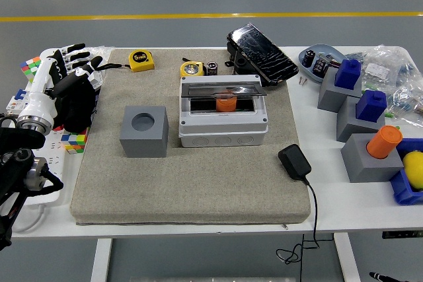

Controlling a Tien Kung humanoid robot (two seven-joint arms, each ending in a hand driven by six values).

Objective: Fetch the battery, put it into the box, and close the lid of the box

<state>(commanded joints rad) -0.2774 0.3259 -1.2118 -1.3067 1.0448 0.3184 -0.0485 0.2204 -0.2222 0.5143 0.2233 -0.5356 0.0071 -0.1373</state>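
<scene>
A white box (223, 127) stands on the grey mat (192, 176), its clear lid (221, 84) raised at the back. An orange cylinder, the battery (226, 102), sits inside the box opening. My left hand (69, 77) hovers over the table's far left edge, well left of the box. Its white fingers (66, 54) are spread and hold nothing. The right hand is out of view.
A grey cube with a round hole (144, 131) stands left of the box. A yellow tape measure (141, 60), a black case (262, 55) and a small battery (212, 67) lie behind. A black adapter (295, 161) lies at the right. Grey blocks with blue and orange pieces (371, 143) stand far right.
</scene>
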